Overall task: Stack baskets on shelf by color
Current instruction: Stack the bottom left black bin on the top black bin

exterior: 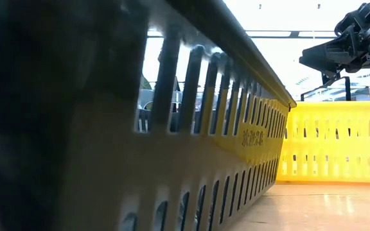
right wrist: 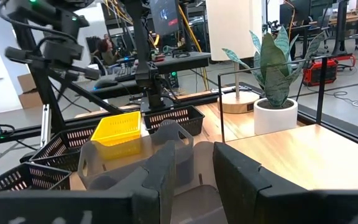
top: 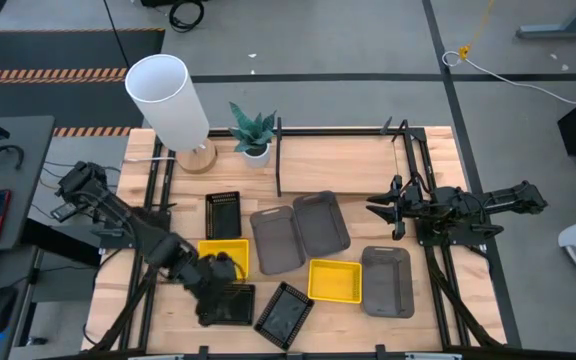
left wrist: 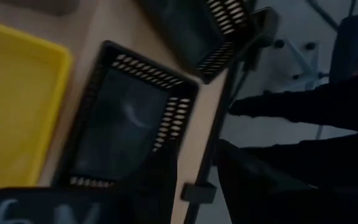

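In the high view two yellow baskets (top: 335,281) (top: 226,252), three black mesh baskets (top: 223,215) (top: 285,313) (top: 232,305) and three grey baskets (top: 275,240) (top: 320,222) (top: 387,281) lie flat on the table. The shelf (top: 348,160) stands at the far edge, its wooden board bare. My left gripper (top: 218,288) is well above the near-left black basket (left wrist: 129,124), beside the left yellow basket (left wrist: 11,106). My right gripper (top: 383,207) hovers open above the table, right of the grey baskets (right wrist: 135,162), and holds nothing (right wrist: 201,168).
A white cylindrical lamp (top: 173,100) and a small potted plant (top: 254,133) stand at the far left, beside the shelf. In the low view a black basket wall (exterior: 172,147) fills the near foreground. Bare wood shows on the table's right (top: 438,290).
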Robot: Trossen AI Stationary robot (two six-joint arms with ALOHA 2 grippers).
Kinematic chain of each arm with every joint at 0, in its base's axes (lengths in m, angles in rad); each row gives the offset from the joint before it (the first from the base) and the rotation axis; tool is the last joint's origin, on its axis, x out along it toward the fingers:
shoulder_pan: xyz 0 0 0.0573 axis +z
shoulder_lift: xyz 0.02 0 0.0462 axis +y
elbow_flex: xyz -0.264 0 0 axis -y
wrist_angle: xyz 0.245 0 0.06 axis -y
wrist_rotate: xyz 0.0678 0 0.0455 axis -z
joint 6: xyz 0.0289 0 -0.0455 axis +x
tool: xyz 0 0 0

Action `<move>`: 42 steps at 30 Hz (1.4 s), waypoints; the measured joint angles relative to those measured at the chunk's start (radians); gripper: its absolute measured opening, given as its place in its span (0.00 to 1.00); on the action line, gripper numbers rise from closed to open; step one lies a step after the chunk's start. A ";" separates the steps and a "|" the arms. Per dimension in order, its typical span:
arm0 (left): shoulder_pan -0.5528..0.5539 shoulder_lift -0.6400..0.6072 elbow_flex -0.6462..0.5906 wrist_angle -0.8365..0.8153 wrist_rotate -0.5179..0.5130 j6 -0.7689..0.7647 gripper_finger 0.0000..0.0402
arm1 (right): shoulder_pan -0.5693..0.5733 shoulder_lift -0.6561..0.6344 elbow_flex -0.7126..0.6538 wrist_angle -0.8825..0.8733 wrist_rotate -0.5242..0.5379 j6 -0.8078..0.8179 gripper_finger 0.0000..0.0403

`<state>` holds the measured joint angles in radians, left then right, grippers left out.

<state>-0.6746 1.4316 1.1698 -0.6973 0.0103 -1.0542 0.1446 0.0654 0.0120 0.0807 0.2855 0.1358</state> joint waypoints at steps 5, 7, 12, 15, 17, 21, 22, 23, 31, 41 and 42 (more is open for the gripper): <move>-0.090 0.053 0.000 0.070 -0.095 -0.042 0.31 | 0.000 0.000 0.000 0.000 0.000 0.000 0.28; -0.110 0.088 0.000 0.098 -0.097 -0.040 0.34 | 0.000 0.000 0.000 0.000 0.000 0.000 0.28; -0.143 0.173 0.026 0.103 -0.096 -0.003 0.40 | 0.000 0.000 0.000 0.000 0.000 0.000 0.28; -0.145 0.237 0.051 0.102 -0.097 0.039 0.41 | 0.000 0.000 0.000 0.000 0.000 0.000 0.28; -0.144 0.277 0.071 0.091 -0.101 0.074 0.41 | 0.000 0.000 0.000 0.000 0.000 0.000 0.28; -0.147 0.345 0.107 0.012 -0.106 0.128 0.41 | 0.000 0.000 0.000 0.000 0.000 0.000 0.28; -0.148 0.356 0.108 0.005 -0.105 0.132 0.41 | 0.000 0.000 0.000 0.000 0.000 0.000 0.28; -0.148 0.363 0.108 0.003 -0.105 0.133 0.42 | 0.000 0.000 0.000 0.000 0.000 0.000 0.28; -0.147 0.371 0.110 0.030 -0.097 0.154 0.42 | 0.000 0.000 0.000 0.000 0.000 0.000 0.28; -0.153 0.371 0.107 0.063 -0.093 -0.007 0.42 | 0.000 0.000 0.000 0.000 0.000 0.000 0.28; -0.157 0.371 0.104 0.061 -0.120 -0.028 0.42 | 0.000 0.000 0.000 0.000 0.000 0.000 0.28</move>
<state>-0.8317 1.8023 1.2736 -0.6365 -0.1092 -1.0817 0.1444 0.0654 0.0120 0.0807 0.2855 0.1360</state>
